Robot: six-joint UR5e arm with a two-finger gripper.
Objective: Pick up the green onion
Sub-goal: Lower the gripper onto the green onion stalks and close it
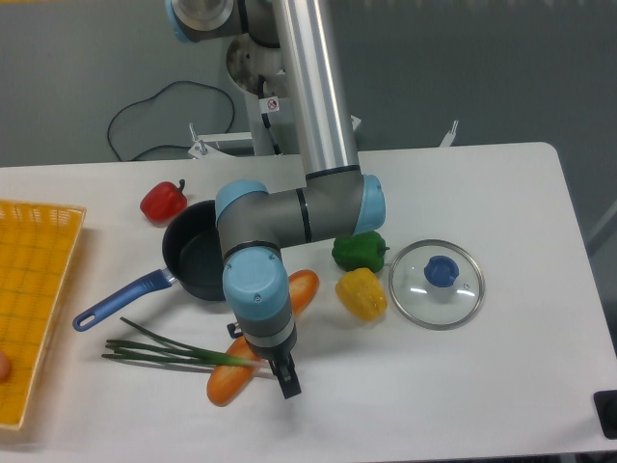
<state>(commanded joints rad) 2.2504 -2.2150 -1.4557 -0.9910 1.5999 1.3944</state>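
The green onion (169, 349) lies propped on the baguette at front left, dark green leaves splayed to the left, its pale end hidden under my wrist. It crosses the orange baguette (231, 374). My gripper (286, 381) points down at the table just right of the baguette, near the onion's hidden pale end. Only one dark finger (288, 383) shows clearly, but the jaws are open; I cannot tell whether they touch the onion.
A dark pot with a blue handle (198, 260) sits behind the onion. A red pepper (163, 201), green bell pepper (359, 250), yellow pepper (361, 293) and glass lid (437, 283) stand around. A yellow basket (34, 289) is at the left edge.
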